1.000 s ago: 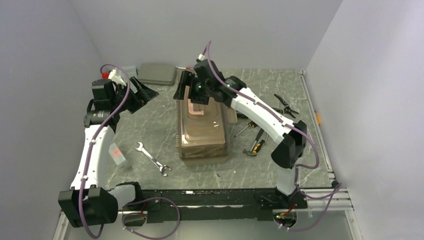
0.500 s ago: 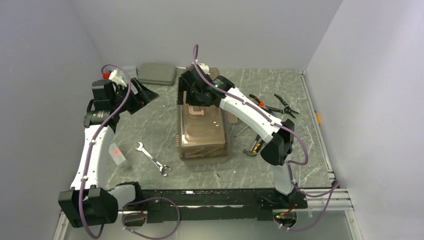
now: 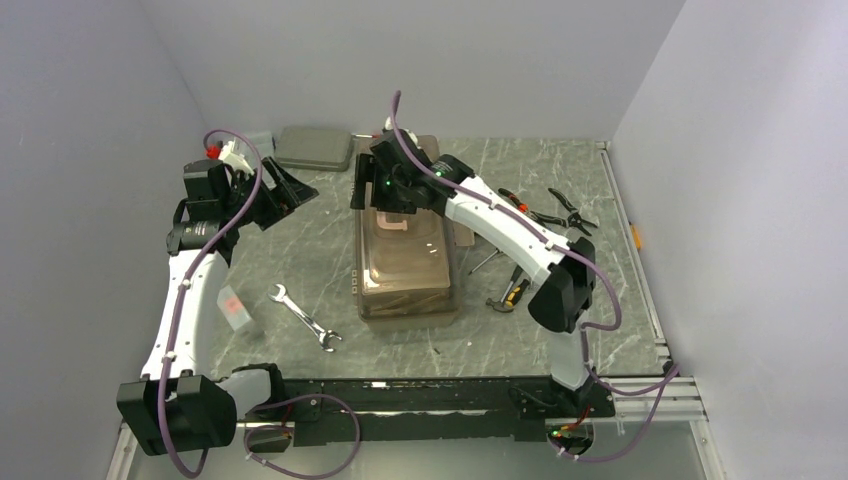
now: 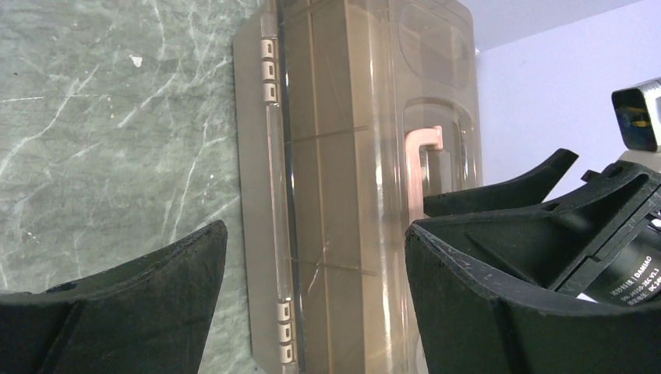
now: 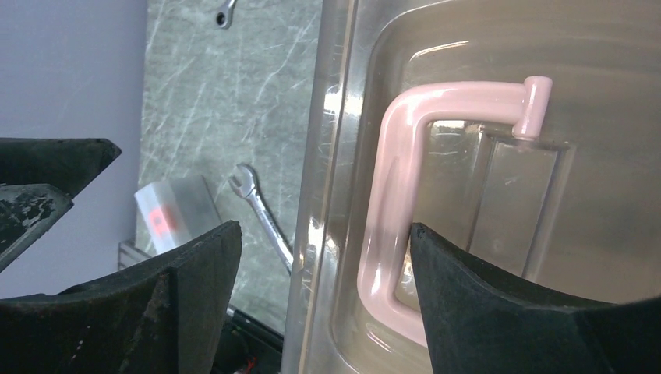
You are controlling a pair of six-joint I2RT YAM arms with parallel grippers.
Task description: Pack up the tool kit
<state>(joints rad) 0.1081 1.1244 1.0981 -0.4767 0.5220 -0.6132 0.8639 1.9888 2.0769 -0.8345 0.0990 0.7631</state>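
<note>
The tan-brown toolbox [image 3: 405, 270] stands closed mid-table, its pink handle [image 3: 392, 222] lying flat in the smoky lid. My right gripper [image 3: 383, 198] is open just above the lid's far end. In the right wrist view the right gripper [image 5: 319, 265] straddles the lid's left rim and one side bar of the handle [image 5: 390, 195]; one finger [image 5: 530, 312] is close against that bar. My left gripper [image 3: 290, 188] is open and empty in the air left of the box, and its wrist view [image 4: 316, 257] faces the toolbox [image 4: 351, 179]. A steel wrench [image 3: 305, 317] lies left of the box.
Pliers [image 3: 560, 210], screwdrivers [image 3: 515, 278] and a hammer [image 3: 498, 302] lie right of the box. A flat grey case [image 3: 315, 147] sits at the back left. A small clear box with a red label [image 3: 235, 308] lies by the left arm.
My right gripper has shifted down over the toolbox's far end, closer to the pink handle. The left arm has not moved.
</note>
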